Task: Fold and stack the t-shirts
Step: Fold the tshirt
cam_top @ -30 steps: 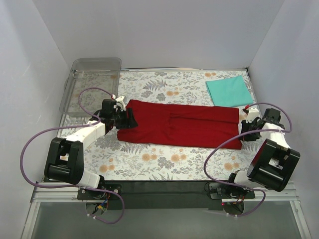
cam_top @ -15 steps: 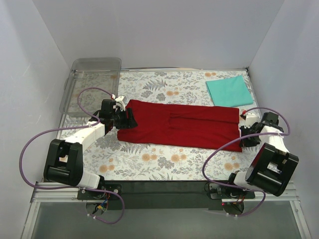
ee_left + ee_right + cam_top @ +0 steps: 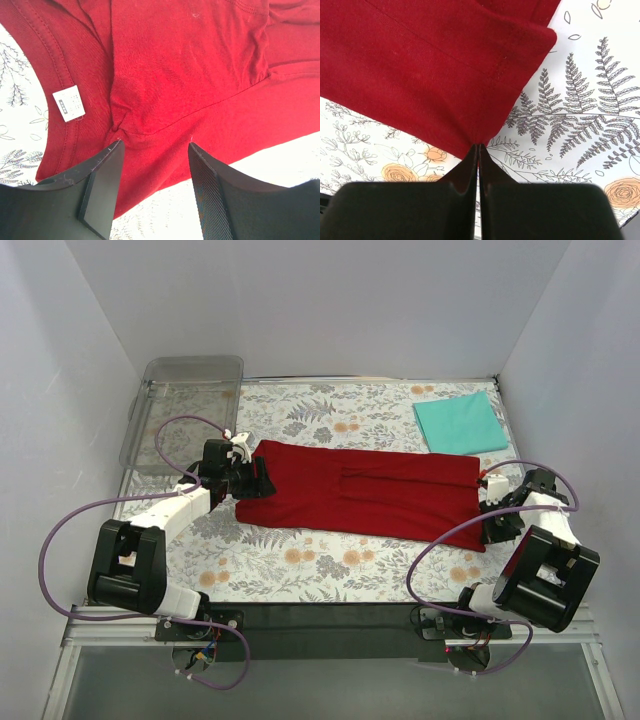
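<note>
Top external, quick pass: finds floral mat (image 3: 300, 565) under dark red t-shirt (image 3: 370, 495) spread lengthwise, teal t-shirt (image 3: 460, 423) folded at far right corner, both placed as before. Notes right gripper (image 3: 478, 147) pinched closed on its near right hem corner, dragged slightly nearer than a second ago. Sees left gripper (image 3: 155, 147) unmoved, fingers parted over collar end.

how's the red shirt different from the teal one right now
The red shirt lies as a long strip across the floral mat; the teal shirt is a small folded square at its far right corner. The red shirt has the open left hand at its collar end and the right hand shut on a corner; the teal shirt is untouched. Both lie flat.
</note>
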`<action>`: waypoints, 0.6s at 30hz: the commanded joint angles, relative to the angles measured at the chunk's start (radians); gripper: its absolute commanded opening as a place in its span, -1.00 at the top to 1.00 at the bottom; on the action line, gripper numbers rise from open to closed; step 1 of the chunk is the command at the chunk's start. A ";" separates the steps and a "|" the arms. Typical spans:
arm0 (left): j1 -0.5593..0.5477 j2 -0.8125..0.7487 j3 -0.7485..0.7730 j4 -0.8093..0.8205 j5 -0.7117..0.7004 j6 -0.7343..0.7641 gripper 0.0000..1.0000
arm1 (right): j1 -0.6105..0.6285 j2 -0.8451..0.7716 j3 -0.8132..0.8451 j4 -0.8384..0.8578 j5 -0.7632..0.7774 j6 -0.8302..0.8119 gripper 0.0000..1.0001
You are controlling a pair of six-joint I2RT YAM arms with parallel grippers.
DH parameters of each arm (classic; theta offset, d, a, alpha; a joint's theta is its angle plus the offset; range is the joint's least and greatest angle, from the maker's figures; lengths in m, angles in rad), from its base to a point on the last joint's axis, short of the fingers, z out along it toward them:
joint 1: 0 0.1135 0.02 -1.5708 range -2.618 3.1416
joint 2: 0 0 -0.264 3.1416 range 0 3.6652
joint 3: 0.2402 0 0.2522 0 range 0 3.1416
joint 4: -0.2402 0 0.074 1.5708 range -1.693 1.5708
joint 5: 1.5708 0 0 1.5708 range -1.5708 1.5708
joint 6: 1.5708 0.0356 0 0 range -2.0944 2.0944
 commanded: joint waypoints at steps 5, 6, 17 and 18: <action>0.001 -0.048 -0.006 0.009 -0.011 0.019 -0.01 | -0.007 -0.024 0.022 -0.080 0.013 -0.058 0.97; 0.001 -0.051 -0.004 0.009 -0.011 0.019 -0.01 | -0.007 -0.027 0.021 -0.088 0.010 -0.063 0.97; 0.001 -0.063 -0.007 0.011 -0.005 0.027 -0.01 | -0.007 -0.090 0.040 -0.098 -0.002 -0.063 0.97; 0.001 -0.066 -0.007 0.011 0.001 0.027 -0.01 | -0.007 -0.094 0.047 -0.094 -0.001 -0.060 0.97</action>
